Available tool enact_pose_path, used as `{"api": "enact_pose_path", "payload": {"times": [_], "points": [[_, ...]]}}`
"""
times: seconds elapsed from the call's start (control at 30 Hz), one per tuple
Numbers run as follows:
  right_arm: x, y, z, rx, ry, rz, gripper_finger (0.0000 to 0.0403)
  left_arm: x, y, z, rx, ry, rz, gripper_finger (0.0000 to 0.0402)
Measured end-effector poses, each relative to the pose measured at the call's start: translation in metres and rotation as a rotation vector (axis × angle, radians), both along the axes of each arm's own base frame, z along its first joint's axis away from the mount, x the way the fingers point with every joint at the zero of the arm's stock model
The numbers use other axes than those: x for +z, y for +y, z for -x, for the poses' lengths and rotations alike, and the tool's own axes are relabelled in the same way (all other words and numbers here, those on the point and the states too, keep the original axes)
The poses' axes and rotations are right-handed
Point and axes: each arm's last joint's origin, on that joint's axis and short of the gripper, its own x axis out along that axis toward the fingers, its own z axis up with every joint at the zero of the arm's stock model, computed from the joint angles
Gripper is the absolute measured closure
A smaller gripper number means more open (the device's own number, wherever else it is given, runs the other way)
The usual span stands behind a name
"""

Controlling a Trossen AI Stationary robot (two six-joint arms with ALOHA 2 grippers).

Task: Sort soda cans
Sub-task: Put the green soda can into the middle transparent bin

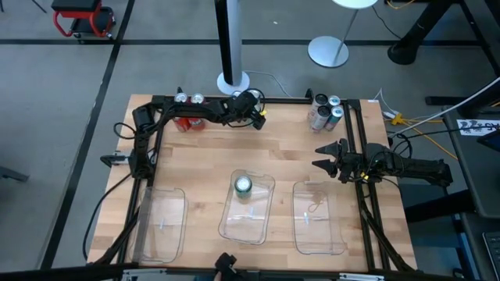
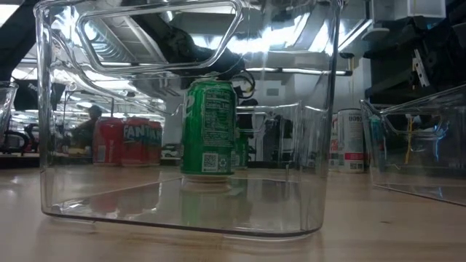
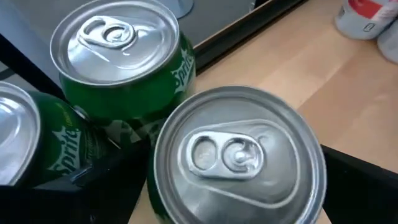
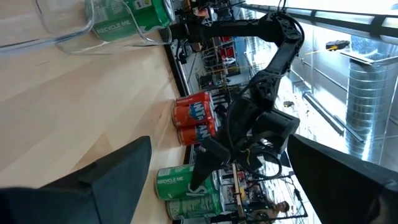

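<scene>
Three green soda cans [image 3: 118,56] stand upright in a cluster at the table's far edge. My left gripper [image 1: 254,109] is open and slants down over the nearest one [image 3: 239,155]; its dark fingers [image 3: 106,180] stand on either side of that can without visible touch. Red soda cans [image 1: 187,121] stand left of the cluster, and silver-grey cans [image 1: 324,109] at the far right. One more green can [image 1: 244,185] stands upright on the floor of the middle clear tray [image 1: 262,226]. My right gripper [image 1: 322,155] waits open at the table's right side, holding nothing.
Three clear plastic trays lie along the near half of the table: left [image 1: 160,222], middle and right [image 1: 316,218]. A black frame rail [image 1: 297,100] runs along the far edge just behind the cans. Bare wood [image 1: 258,148] lies between the cans and the trays.
</scene>
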Motion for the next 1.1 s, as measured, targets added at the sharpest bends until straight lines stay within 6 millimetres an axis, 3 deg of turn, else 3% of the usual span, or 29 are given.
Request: {"api": "enact_pose_path", "payload": {"times": [0.2,0.5,0.7,0.93,1.1], "points": [[0.000,0.000,0.000,0.000,0.000,-0.001,0.0027,0.002,0.001,-0.002,-0.001,-0.021,-0.014,0.0011],[-0.002,0.000,-0.002,0.012,-0.028,-0.001,0.0027,0.001,0.001,0.000,0.000,-0.004,-0.014,0.0099],[-0.002,0.000,-0.002,0.012,-0.031,-0.001,0.0027,0.000,-0.002,0.000,-0.009,0.014,-0.008,0.0102],[-0.002,0.000,-0.002,0.012,-0.031,-0.001,0.0027,0.010,-0.023,-0.005,-0.082,0.043,-0.021,0.0100],[-0.002,0.000,-0.002,0.015,-0.032,-0.013,0.0027,0.038,-0.048,-0.006,-0.150,-0.009,-0.056,0.0101]]}}
